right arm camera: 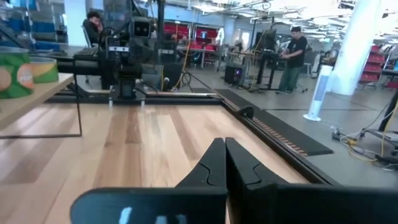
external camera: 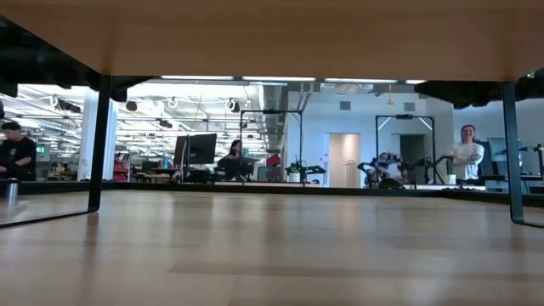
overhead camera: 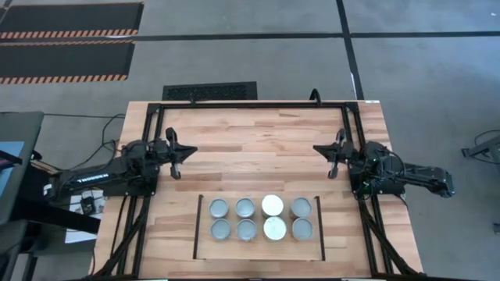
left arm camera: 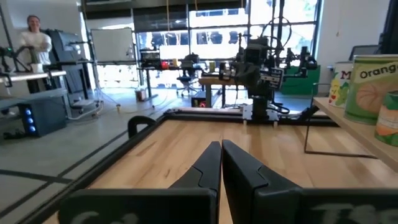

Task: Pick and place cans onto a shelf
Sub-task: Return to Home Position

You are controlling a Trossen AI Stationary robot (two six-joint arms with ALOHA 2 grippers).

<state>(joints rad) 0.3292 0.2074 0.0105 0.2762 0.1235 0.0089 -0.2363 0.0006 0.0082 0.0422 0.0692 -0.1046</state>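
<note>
- The left gripper [left arm camera: 221, 146] hangs over the left side of the counter [overhead camera: 258, 140], its fingers pressed together on nothing.
- All eight cans [overhead camera: 246, 208] stand on the shelf [overhead camera: 258, 248] at the near middle, in two rows of four. The two white-topped cans [overhead camera: 273, 206] are third from the left.
- The cans look like stiff, smooth-walled tins, probably hefty if full, and best pinched across the side at mid-height.
- Close neighbours and the shelf's black rails [overhead camera: 195, 226] would crowd any fingers reaching in.
- The right gripper [right arm camera: 224, 144] hangs over the counter's right side, its fingers likewise closed and empty.
</note>
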